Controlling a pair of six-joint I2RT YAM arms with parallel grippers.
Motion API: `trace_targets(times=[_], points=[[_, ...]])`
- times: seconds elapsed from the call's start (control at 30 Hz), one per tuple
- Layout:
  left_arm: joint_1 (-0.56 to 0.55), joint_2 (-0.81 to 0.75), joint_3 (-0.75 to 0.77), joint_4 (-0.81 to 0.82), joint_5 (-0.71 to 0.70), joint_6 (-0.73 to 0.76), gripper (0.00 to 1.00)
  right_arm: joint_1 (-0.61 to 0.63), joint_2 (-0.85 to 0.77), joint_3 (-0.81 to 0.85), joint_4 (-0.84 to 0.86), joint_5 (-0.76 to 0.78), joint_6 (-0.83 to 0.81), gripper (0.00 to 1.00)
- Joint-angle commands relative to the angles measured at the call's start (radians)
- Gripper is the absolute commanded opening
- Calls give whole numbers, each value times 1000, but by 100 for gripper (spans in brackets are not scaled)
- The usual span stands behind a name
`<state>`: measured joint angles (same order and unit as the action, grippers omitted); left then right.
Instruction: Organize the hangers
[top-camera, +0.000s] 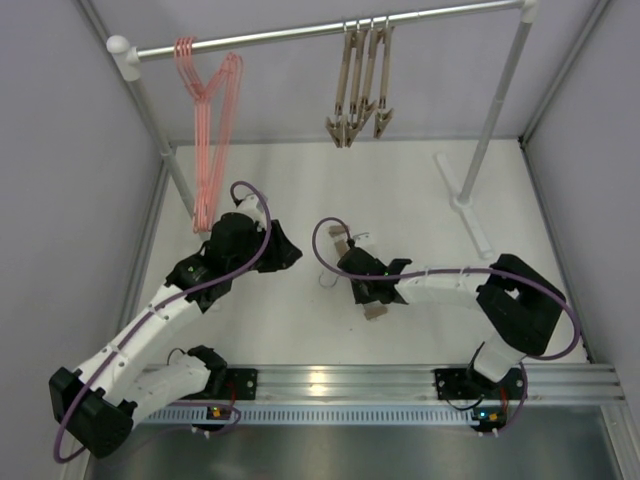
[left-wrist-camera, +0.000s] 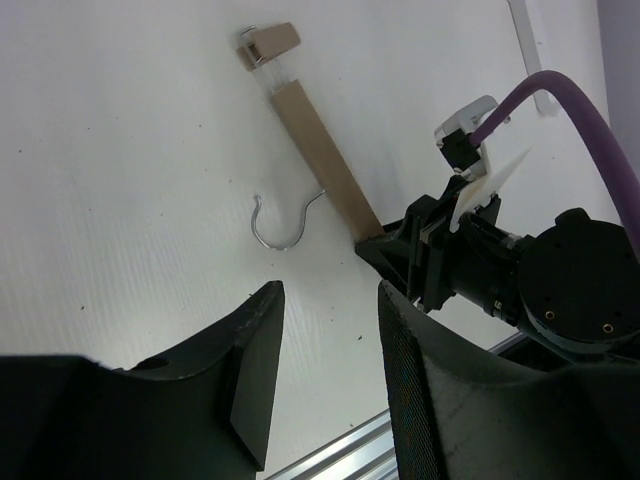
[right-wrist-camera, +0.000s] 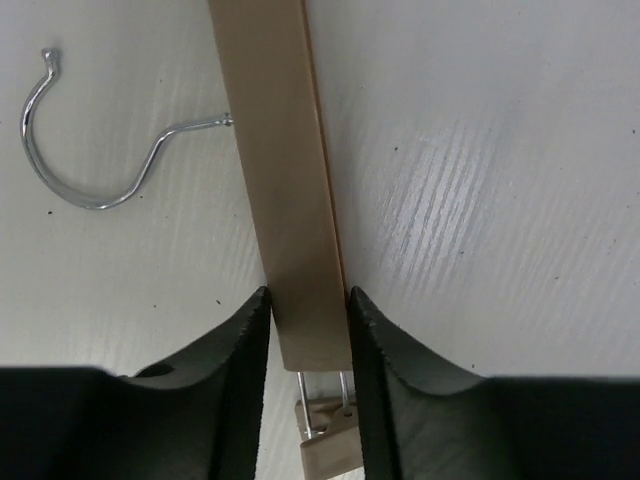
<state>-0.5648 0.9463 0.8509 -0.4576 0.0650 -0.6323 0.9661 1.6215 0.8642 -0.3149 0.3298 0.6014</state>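
Pinches wooden hanger (right-wrist-camera: 285, 200), flat on table (right-wrist-camera: 480, 200), between right fingers (right-wrist-camera: 240, 380); holds left fingers (left-wrist-camera: 250, 370) spread, empty, above table just left of it.

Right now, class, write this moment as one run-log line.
right claw: closed on wooden hanger on table | left claw: open, empty | rail: pink hangers left, wooden hangers right
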Motion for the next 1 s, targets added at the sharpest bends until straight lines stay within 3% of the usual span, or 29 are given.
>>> trace_targets(times=[0.0, 0.13, 0.4, 0.6, 0.8, 0.97], points=[[8, -21, 27, -3, 15, 17, 47, 22, 38, -36, 27, 21, 37, 22], [8, -18, 19, -3, 15, 17, 47, 25, 48, -60, 25, 6, 64, 0], [11, -21, 17, -3, 4, 31, 47, 13, -193, -70, -58, -46, 109, 0], [11, -14, 10, -3, 13, 33, 47, -99, -437, -62, -134, -156, 136, 0], [13, 0, 8, -3, 13, 42, 47, -320, -632, -57, -184, -322, 132, 0], [14, 9, 7, 0, 16, 49, 47, -530, -725, -10, -194, -546, 132, 0]])
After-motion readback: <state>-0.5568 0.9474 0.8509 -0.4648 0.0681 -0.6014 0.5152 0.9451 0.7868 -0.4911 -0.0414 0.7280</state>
